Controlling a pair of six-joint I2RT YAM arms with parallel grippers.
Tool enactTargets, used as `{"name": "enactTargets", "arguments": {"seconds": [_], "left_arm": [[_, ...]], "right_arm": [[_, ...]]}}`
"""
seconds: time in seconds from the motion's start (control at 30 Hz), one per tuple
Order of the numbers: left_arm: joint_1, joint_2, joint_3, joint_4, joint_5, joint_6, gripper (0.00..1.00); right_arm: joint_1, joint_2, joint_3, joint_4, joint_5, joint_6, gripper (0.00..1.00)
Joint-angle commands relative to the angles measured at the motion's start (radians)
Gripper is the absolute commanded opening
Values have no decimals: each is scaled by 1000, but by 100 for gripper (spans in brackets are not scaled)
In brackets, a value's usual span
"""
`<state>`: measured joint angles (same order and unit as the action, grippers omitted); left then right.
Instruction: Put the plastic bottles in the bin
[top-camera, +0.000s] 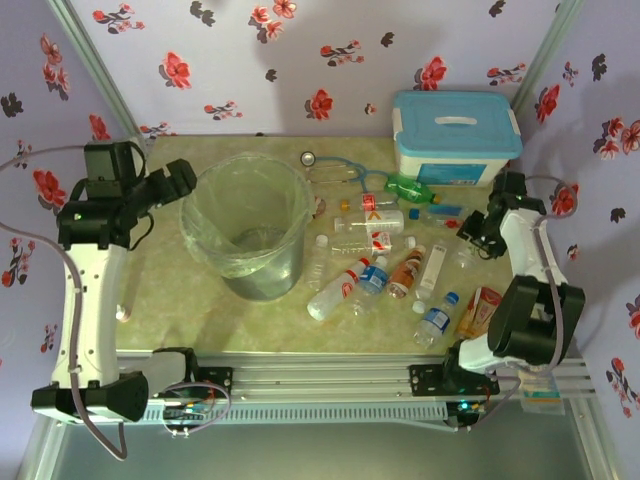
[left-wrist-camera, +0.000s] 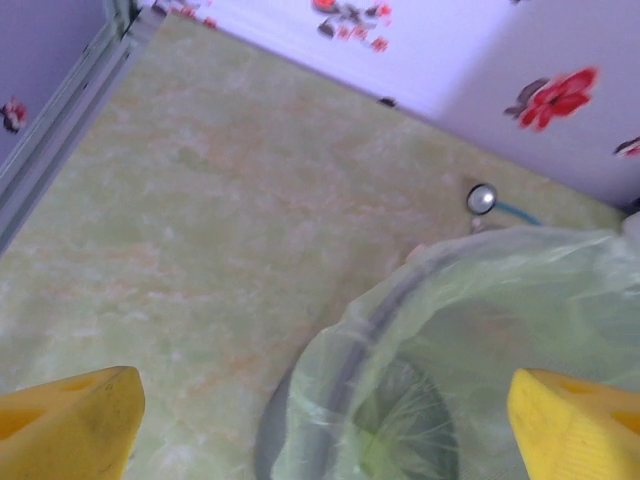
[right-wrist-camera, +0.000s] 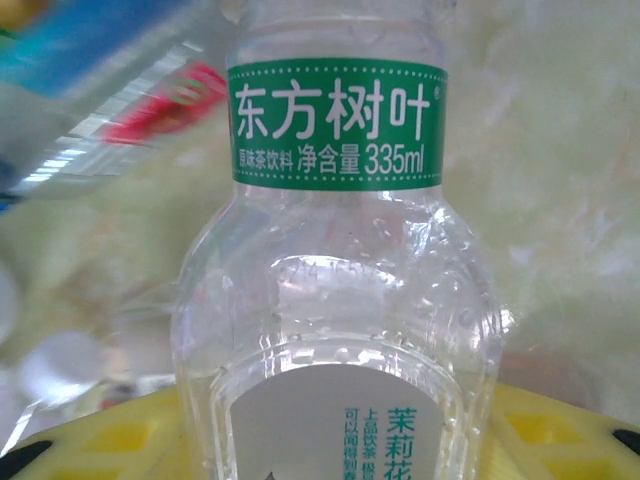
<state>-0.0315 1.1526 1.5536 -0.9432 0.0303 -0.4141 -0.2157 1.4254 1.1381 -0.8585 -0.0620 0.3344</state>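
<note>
right gripper (top-camera: 472, 238) is low over the right side of the table (top-camera: 170, 290), at the right edge of the bottle pile (top-camera: 380, 260). in its wrist view a clear bottle with a green label band (right-wrist-camera: 335, 300) sits between the yellow fingers (right-wrist-camera: 110, 445). jaws are partway in, one on each flank of the lower body. can't tell whether the pads actually bite yet, or just bracket it.

bottle's long axis runs straight away from the wrist, neck end far, so the fingers cross it square. judgement: good grasp geometry, but it's smooth and round, so check the hold before lifting.

key relation: the bin (top-camera: 262, 278) stands well apart to the robot's left of this bottle, with the other bottles lying flat between them. so the carry likely needs height first, then a leftward sweep over the pile and over the rim, which is much taller than any bottle.

left gripper (top-camera: 182, 185) is wide open and empty, hovering just beside the bin rim (left-wrist-camera: 380, 320) on its far-left side. the left arm is nearer the bin, the right arm nearer the bottle.
</note>
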Motion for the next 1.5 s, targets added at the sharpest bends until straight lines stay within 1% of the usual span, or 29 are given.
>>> {"name": "enactTargets", "arguments": {"seconds": [0.0, 0.1, 0.2, 0.23, 0.3, 0.47, 0.6, 0.7, 0.8, 0.93, 1.0, 1.1, 1.33, 1.47], "left_arm": [[3, 18, 94, 20, 101, -35, 93], [-16, 50, 150, 98, 220, -80, 93], [-82, 93, 207, 145, 294, -119, 92], [-107, 108, 232, 150, 304, -121, 92], [-185, 149, 292, 153, 314, -117, 92], [-349, 248, 415, 178, 345, -127, 94], [-461, 316, 439, 242, 365, -164, 95], [-532, 366, 437, 289, 378, -196, 95], [-590, 416, 436, 316, 379, -215, 95], [-621, 458, 421, 360, 378, -252, 95], [-635, 469, 402, 405, 378, -276, 92], [-650, 492, 401, 425, 378, -289, 87], [-658, 521, 388, 472, 379, -324, 71], [-662, 526, 357, 501, 378, -345, 65]], "right_arm": [[73, -110, 52, 13, -90, -71, 50], [154, -191, 67, 106, -192, -138, 41], [251, -246, 97, 165, -243, -203, 41], [277, -251, 112, 170, -259, -214, 41], [344, -259, 155, 176, -289, -241, 42], [526, -251, 236, 182, -299, -324, 42], [650, -226, 281, 222, -303, -340, 43], [715, -204, 307, 251, -283, -351, 42], [757, -184, 331, 270, -278, -360, 43], [789, -171, 344, 293, -287, -360, 42], [798, -168, 345, 306, -289, -358, 43], [802, -166, 342, 320, -294, -354, 43], [804, -160, 338, 343, -291, -353, 42], [804, -153, 332, 356, -283, -354, 42]]}}
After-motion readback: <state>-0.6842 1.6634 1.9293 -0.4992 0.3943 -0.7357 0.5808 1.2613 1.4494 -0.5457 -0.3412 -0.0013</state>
